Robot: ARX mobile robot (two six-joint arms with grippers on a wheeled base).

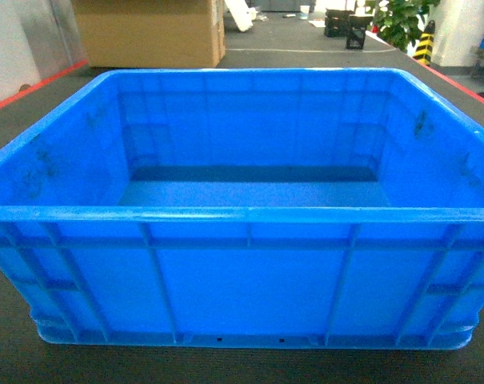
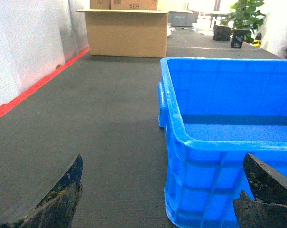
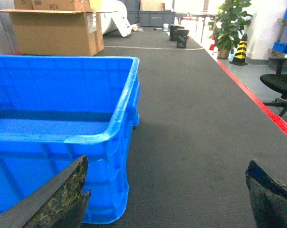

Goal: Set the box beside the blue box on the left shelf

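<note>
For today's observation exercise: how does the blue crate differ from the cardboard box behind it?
The blue crate is ribbed bright-blue plastic; the cardboard box is plain brown card. The crate sits nearest the cameras, the cardboard box farther back on the left. The crate has a thick rim, the box loose flaps. Both are rectangular, open-topped, and rest on the dark floor.

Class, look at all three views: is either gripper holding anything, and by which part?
Nothing is held. Both grippers are open, one at each near corner of the blue crate, not touching it.

Head close above box (image 1: 242,264); wrist views low, flanking it, forward.
</note>
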